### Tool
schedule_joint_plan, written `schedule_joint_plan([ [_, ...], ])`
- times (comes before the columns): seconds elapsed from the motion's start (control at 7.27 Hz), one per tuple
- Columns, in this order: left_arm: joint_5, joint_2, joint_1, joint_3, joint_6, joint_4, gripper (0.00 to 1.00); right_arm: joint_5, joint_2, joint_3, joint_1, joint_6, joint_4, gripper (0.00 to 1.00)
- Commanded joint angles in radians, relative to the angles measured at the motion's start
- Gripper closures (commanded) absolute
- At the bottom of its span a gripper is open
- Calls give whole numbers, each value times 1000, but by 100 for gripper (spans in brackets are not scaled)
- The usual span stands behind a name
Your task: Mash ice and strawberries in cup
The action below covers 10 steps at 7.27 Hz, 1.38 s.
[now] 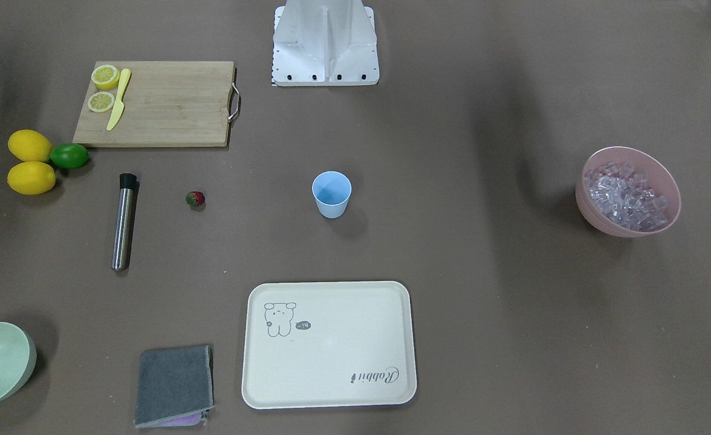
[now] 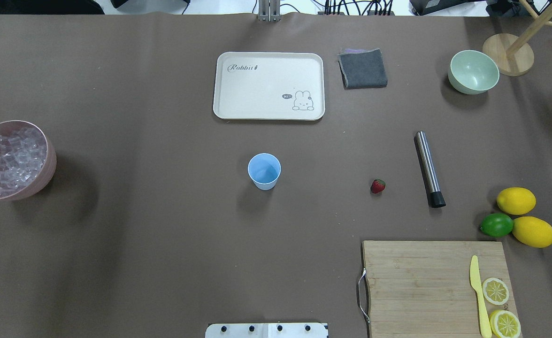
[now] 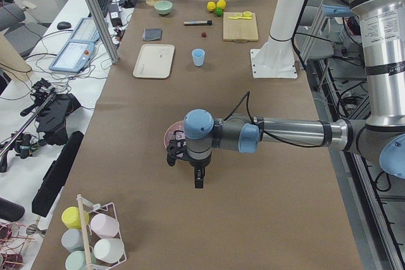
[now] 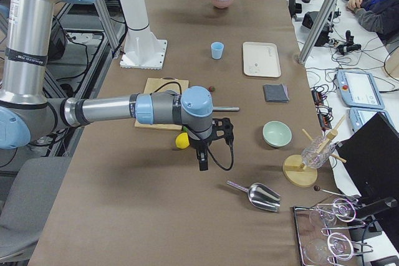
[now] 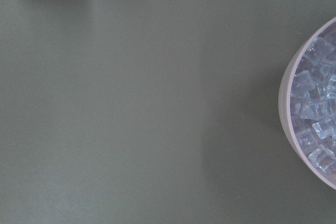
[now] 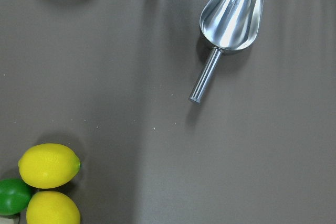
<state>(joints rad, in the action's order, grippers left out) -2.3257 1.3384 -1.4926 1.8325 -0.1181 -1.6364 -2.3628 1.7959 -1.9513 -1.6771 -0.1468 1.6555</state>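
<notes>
Front-facing view: cup [image 1: 331, 193] upright in the middle of the bench [image 1: 452, 272], strawberry [image 1: 195, 199] lying between it and a steel rod [image 1: 124, 222], ice [image 1: 626, 194] heaped in the pink bowl [image 1: 590, 212] far off on the other side. Side views: left gripper [image 3: 197, 181] hangs by the pink bowl and right gripper [image 4: 202, 161] hangs over a lemon [image 4: 181, 141]; cannot tell how far either is open. Wrist views: ice bowl at the left camera's edge, metal scoop [image 6: 231, 19] on the bench under the right.
</notes>
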Motion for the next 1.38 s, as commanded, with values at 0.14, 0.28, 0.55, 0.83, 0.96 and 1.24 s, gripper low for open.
schedule_joint_plan([
  [0.14,-1,8,-2,7,0,0,2,-12,-4,3,-15,-13,-3,0],
  [0.28,-1,13,-2,5,-3,0,2,-13,-10,8,-13,-2,-2,0],
  [0.55,-7,39,-3,10,-9,1,2,-9,-47,6,-12,3,4,0],
  [0.83,-40,80,-3,-4,-12,12,2,-7,-69,14,-1,7,4,0],
  [0.96,-40,82,-3,-6,-12,10,2,-9,-75,14,4,6,3,0],
  [1.24,-46,84,-3,11,-9,-6,2,-16,-75,12,7,4,1,0],
])
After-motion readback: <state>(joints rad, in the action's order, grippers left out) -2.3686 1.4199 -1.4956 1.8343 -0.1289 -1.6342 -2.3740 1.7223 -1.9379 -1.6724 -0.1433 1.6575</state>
